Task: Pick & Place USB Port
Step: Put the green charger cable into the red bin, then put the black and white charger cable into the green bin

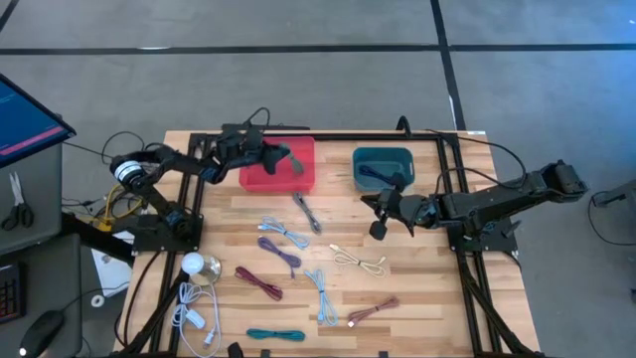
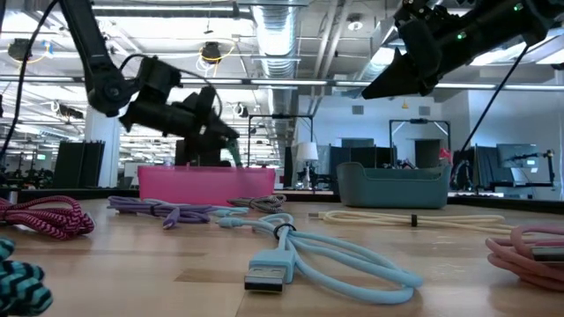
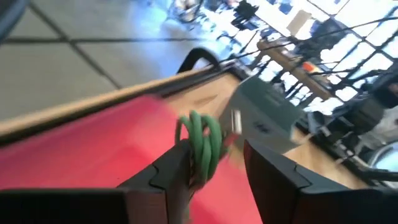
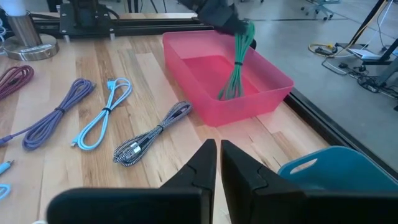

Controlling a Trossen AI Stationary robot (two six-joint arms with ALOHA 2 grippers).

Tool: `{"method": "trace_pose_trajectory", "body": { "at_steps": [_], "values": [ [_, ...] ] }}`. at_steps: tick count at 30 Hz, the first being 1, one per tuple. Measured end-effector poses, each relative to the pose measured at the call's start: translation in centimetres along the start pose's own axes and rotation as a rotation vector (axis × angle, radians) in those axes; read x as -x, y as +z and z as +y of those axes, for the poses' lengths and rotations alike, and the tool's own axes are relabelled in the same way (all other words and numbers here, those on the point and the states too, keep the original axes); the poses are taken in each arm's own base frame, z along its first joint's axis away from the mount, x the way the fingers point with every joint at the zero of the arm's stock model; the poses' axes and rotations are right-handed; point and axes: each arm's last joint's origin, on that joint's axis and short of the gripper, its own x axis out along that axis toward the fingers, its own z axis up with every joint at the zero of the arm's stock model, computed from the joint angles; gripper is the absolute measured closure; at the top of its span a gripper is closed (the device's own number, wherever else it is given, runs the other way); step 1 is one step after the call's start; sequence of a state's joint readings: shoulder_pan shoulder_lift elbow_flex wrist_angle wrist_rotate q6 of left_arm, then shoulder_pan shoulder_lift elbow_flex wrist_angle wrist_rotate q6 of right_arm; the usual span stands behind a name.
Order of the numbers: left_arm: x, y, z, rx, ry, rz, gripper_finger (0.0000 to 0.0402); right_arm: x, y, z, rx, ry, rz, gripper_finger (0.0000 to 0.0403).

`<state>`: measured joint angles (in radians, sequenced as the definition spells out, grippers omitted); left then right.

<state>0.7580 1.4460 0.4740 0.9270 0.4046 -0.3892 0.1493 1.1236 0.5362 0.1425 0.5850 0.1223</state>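
**Letting the green cable go into the pink bin**

Nearest, loose cables lie untouched on the table (image 1: 417, 298). Farther off, the right gripper (image 4: 218, 163) waits with fingers pressed together. Beyond, the left gripper (image 3: 214, 165) has its jaws spread over the pink bin (image 4: 273, 84), the green cable (image 4: 236, 62) dangling into it; best to open fully, then rise straight so nothing snags.
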Motion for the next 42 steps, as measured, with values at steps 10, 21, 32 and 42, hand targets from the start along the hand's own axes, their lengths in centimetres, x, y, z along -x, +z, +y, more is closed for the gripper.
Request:
{"method": "trace_pose_trajectory", "body": {
  "at_steps": [10, 21, 32, 42],
  "values": [
    [-0.7, 0.8, 0.0, -0.086, 0.027, 0.079, 0.026, 0.0, 0.0, 0.0, 0.0, 0.001, 0.0, 0.0388],
    [3.1, 4.8, -2.4, -0.245, 0.087, -0.007, 0.0263, 0.0, 0.0, 0.0, -0.002, 0.001, -0.001, 0.0388],
    [5.4, 5.2, -4.3, -0.235, 0.103, 0.059, 0.0263, 0.0, 0.0, 0.0, -0.002, 0.001, -0.001, 0.0387],
    [4.8, 4.6, -5.8, -0.389, 0.02, 0.075, 0.0263, -0.1, 0.0, -0.1, 0.03, 0.001, 0.006, 0.0388]
  ]
}}
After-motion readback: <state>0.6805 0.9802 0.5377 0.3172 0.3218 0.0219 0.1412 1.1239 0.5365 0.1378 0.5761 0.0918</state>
